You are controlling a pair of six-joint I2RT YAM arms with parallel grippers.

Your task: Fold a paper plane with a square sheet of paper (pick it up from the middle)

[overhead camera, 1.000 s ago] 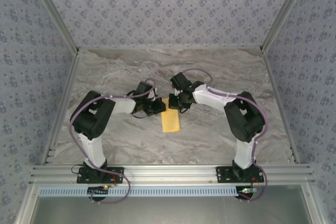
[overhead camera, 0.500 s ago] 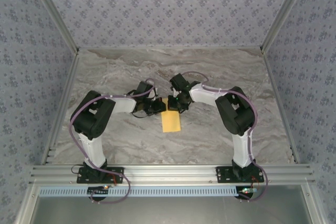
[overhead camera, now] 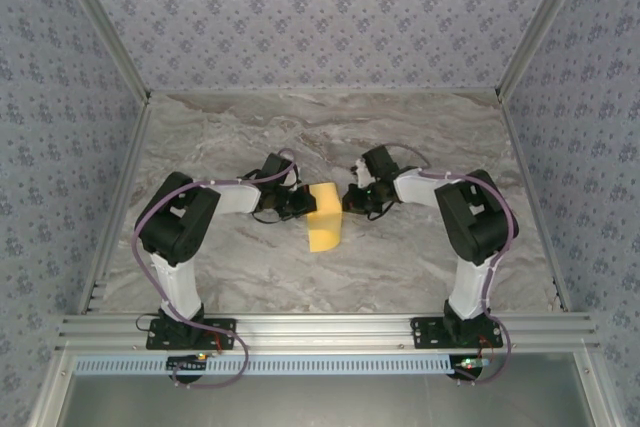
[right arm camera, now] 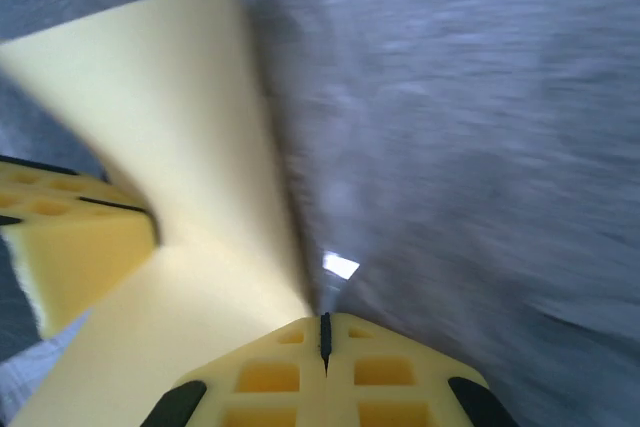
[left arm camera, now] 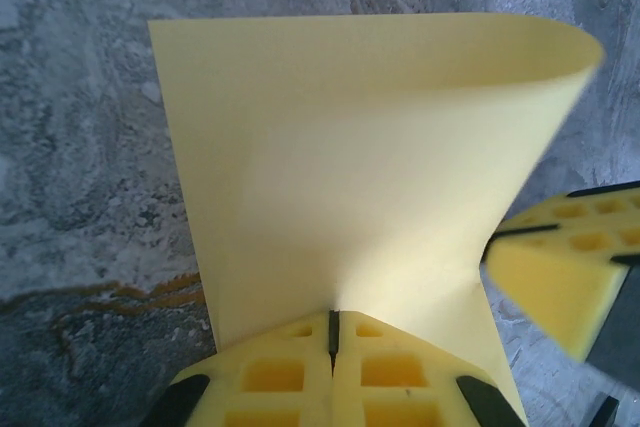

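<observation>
yellow and bent over on itself, the square sheet of paper (overhead camera: 323,232) lies near the middle of the grey marble-patterned table (overhead camera: 430,137), between the two grippers. its near part curls up at the right, while the far part rises in a soft curve.

the left gripper (overhead camera: 303,204) comes in from the left and meets the lifted far part of the sheet. in the left wrist view the left gripper (left arm camera: 333,332) has its yellow pads pressed together with the paper (left arm camera: 350,167) pinched in the seam. the sheet fans out from there and rolls over in a rounded bend at the upper right.

the right gripper (overhead camera: 350,200) sits just beside the sheet's right edge, facing the left one across it. the right gripper (left arm camera: 560,262) also shows as a yellow pad at the paper's right corner. in the blurred right wrist view the right gripper (right arm camera: 323,332) has its pads clenched tight and the paper (right arm camera: 170,117) runs down to its tips. whether paper is caught between them i cannot tell. the left gripper (right arm camera: 80,237) shows at the left there, against the sheet.

both arms bend inward from their bases on the aluminium rail (overhead camera: 320,332) at the near edge.
</observation>
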